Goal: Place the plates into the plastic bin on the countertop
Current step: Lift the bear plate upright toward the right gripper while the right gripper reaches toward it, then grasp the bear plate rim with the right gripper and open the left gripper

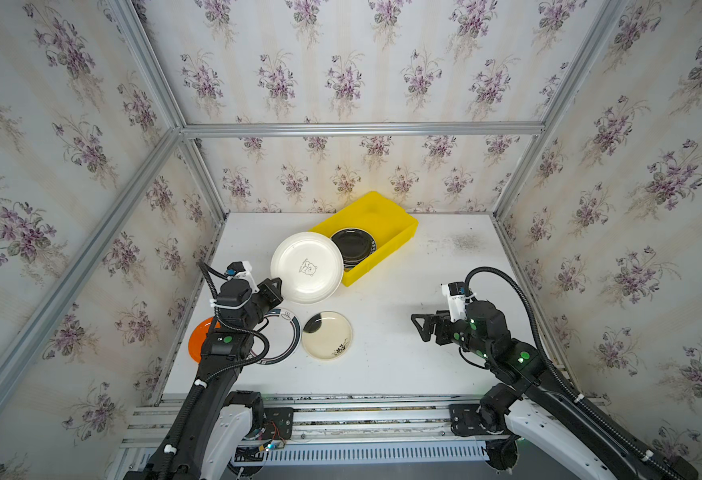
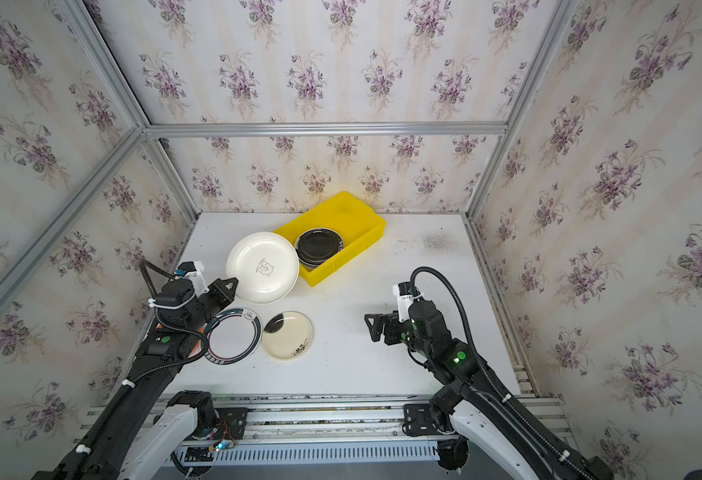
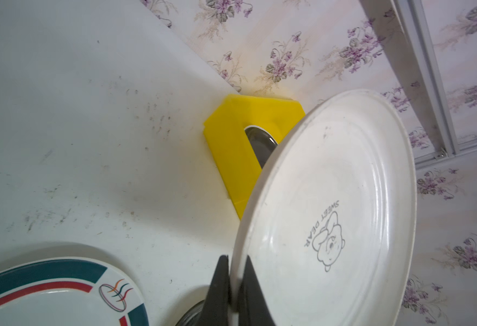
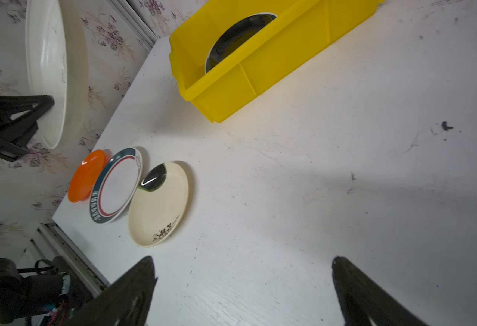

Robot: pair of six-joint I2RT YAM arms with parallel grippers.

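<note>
My left gripper (image 1: 276, 286) (image 3: 236, 261) is shut on the rim of a large white plate (image 1: 307, 268) (image 3: 330, 214) with a bear print. The plate hangs tilted above the countertop (image 1: 403, 291), its far edge over the near end of the yellow plastic bin (image 1: 382, 257) (image 4: 274, 65). Black plates (image 1: 351, 245) (image 4: 237, 34) lie stacked inside the bin. An orange plate (image 4: 86, 175), a green-rimmed white plate (image 4: 117, 185) and a cream plate (image 4: 158, 203) rest side by side on the countertop, partly under my left arm in both top views. My right gripper (image 1: 418, 328) (image 4: 243, 265) hovers open and empty over bare countertop on the right.
Wallpapered walls with aluminium framing (image 1: 362, 129) close in the left, back and right sides. A dark scuffed patch (image 1: 463, 241) marks the countertop right of the bin. A metal rail (image 1: 362, 411) runs along the front edge.
</note>
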